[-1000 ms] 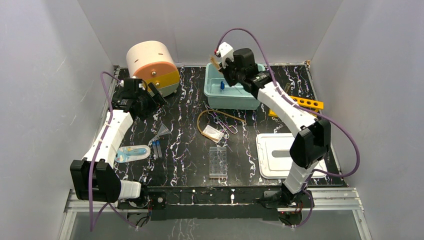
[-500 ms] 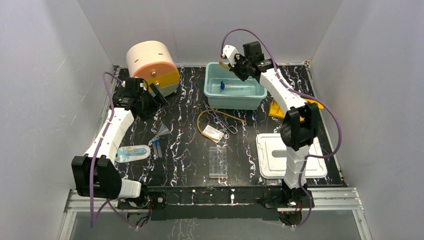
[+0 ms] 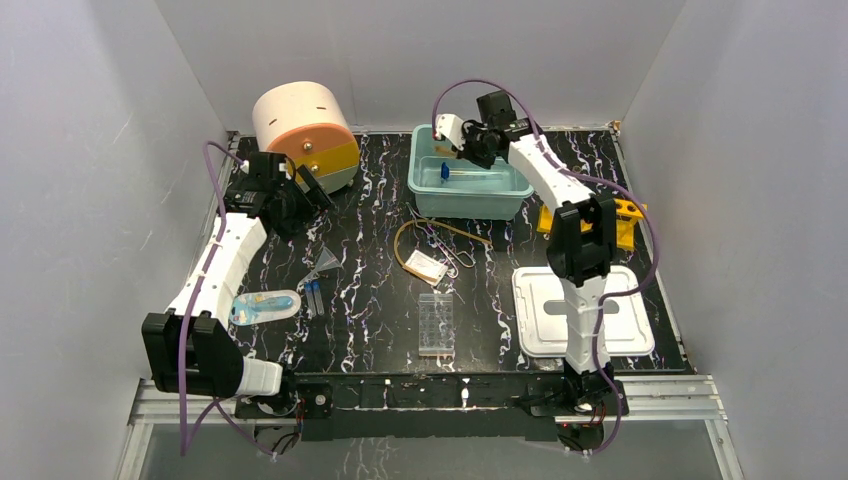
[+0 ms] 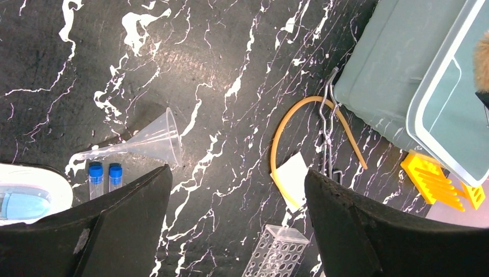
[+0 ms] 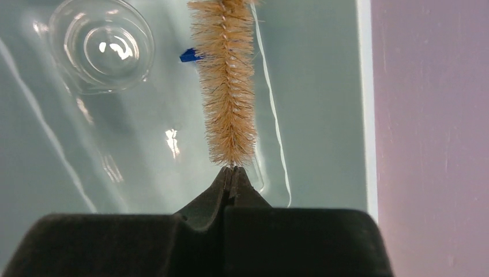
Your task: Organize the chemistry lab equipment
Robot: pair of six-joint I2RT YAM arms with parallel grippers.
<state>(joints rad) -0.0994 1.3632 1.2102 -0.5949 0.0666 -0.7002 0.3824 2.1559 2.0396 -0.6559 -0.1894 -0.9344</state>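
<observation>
The right end effector (image 5: 232, 173) has its dark fingers pressed together on the base of a tan bristle brush (image 5: 226, 86), which points straight up the view from the fingertips. Behind the brush lies the pale teal floor of a bin (image 5: 144, 161). Up and to the left of the brush, a clear little beaker (image 5: 101, 46) sits with its mouth toward the camera. A small blue piece (image 5: 188, 55) peeks out just left of the brush's upper bristles. Right of the brush runs the bin's white rim (image 5: 363, 104), with a plain lilac-grey wall (image 5: 432, 115) beyond it.
</observation>
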